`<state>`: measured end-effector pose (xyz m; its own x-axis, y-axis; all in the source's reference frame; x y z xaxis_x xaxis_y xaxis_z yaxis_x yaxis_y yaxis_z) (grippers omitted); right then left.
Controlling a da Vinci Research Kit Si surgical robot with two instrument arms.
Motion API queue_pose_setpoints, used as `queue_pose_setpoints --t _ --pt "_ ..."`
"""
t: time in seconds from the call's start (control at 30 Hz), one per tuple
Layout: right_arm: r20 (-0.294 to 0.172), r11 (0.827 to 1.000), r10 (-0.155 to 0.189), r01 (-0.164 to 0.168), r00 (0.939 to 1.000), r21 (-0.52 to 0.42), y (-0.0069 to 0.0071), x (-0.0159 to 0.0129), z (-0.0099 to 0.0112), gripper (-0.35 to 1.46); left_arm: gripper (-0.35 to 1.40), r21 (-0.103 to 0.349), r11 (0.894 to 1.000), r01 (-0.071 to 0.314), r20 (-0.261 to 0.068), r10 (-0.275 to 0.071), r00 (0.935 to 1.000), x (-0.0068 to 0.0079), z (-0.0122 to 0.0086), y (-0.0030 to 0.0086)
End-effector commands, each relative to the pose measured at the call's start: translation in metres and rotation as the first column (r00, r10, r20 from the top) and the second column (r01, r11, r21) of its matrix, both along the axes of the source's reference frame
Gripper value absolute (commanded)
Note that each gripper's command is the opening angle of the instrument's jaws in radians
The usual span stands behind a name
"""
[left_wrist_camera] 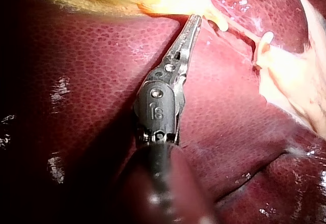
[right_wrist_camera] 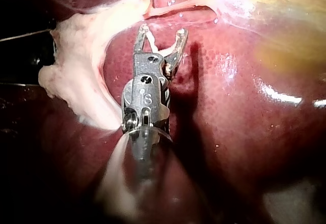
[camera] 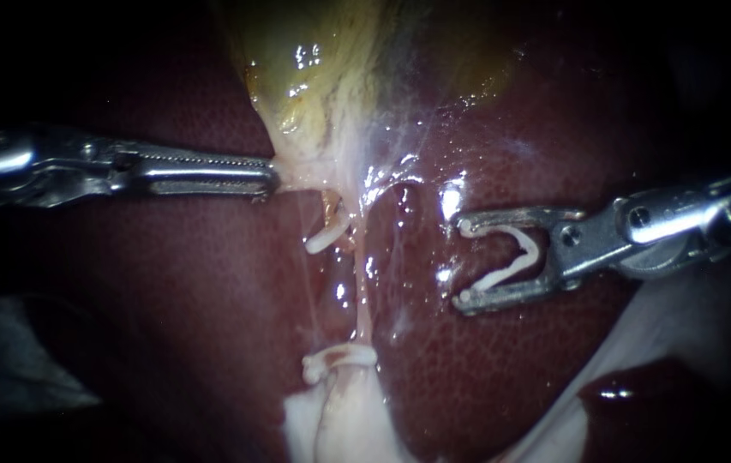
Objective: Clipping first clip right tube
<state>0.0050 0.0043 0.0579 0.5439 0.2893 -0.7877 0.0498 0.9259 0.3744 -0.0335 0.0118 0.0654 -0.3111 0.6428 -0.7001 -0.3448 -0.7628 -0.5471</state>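
My left instrument comes in from the left, its jaws shut on the pale lower edge of the yellow gallbladder; the left wrist view shows its tip at that edge. My right instrument hovers over the liver, right of the tubes. Its jaws stand wide apart with an open white clip seated between them, both legs against the jaws. The right tube, a thin pale strand, runs downward a short way left of those jaws, untouched. In the right wrist view the clip points toward the strands.
Two white clips sit on the strand just left of the right tube, one high and one low. Pale fatty tissue lies at the tubes' lower end. Glossy dark liver surrounds everything.
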Motion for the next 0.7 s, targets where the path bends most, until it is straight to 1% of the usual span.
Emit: queue_pose_setpoints --t 0.03,0.1,0.2,0.27,0.33,0.43,0.47,0.5,0.53,0.67,0.7 --pt "0.000 1.000 0.000 0.000 1.0000 0.000 0.0000 -0.0001 0.0000 0.49 -0.35 0.002 1.000 -0.001 0.001 0.001 1.0000 0.0003 -0.0004 0.0002" --pt "0.000 1.000 0.000 0.000 1.0000 0.000 0.0000 -0.0001 0.0000 0.49 -0.35 0.005 1.000 -0.002 0.003 0.002 1.0000 0.0006 -0.0010 0.0004" --pt "0.000 1.000 0.000 0.000 1.0000 0.000 0.0000 -0.0001 0.0000 0.49 -0.35 0.015 1.000 -0.004 0.007 0.004 1.0000 0.0015 -0.0028 0.0011" --pt "0.000 1.000 0.000 0.000 1.0000 0.000 -0.0001 0.0000 0.0001 0.49 -0.35 0.022 1.000 0.012 0.015 -0.012 0.9998 0.0024 -0.0043 0.0018" --pt "-0.003 1.000 -0.003 0.003 1.0000 0.003 0.0000 0.0000 0.0001 0.49 -0.35 0.016 0.999 0.027 0.028 -0.028 0.9992 0.0031 -0.0058 0.0023" --pt "-0.012 1.000 -0.017 0.017 0.9998 0.014 -0.0001 0.0003 0.0001 0.49 -0.35 0.001 0.999 0.034 0.032 -0.034 0.9989 0.0037 -0.0072 0.0027" --pt "-0.016 1.000 -0.022 0.022 0.9996 0.018 -0.0001 0.0004 0.0002 0.49 -0.35 0.001 0.999 0.036 0.035 -0.036 0.9987 0.0038 -0.0074 0.0027" --pt "-0.027 0.999 -0.038 0.038 0.9989 0.030 -0.0002 0.0007 0.0003 0.49 -0.35 0.001 0.999 0.037 0.035 -0.037 0.9987 0.0037 -0.0075 0.0027" --pt "-0.033 0.998 -0.045 0.047 0.9984 0.036 -0.0002 0.0009 0.0003 0.49 -0.35 0.000 0.999 0.037 0.034 -0.037 0.9987 0.0037 -0.0075 0.0026" --pt "-0.044 0.997 -0.063 0.065 0.9970 0.038 -0.0007 0.0022 0.0009 0.49 -0.35 0.000 0.999 0.038 0.034 -0.038 0.9987 0.0036 -0.0073 0.0026" --pt "-0.045 0.997 -0.063 0.065 0.9970 0.050 -0.0010 0.0027 0.0012 0.49 -0.35 0.000 0.999 0.038 0.034 -0.037 0.9987 0.0036 -0.0073 0.0026"
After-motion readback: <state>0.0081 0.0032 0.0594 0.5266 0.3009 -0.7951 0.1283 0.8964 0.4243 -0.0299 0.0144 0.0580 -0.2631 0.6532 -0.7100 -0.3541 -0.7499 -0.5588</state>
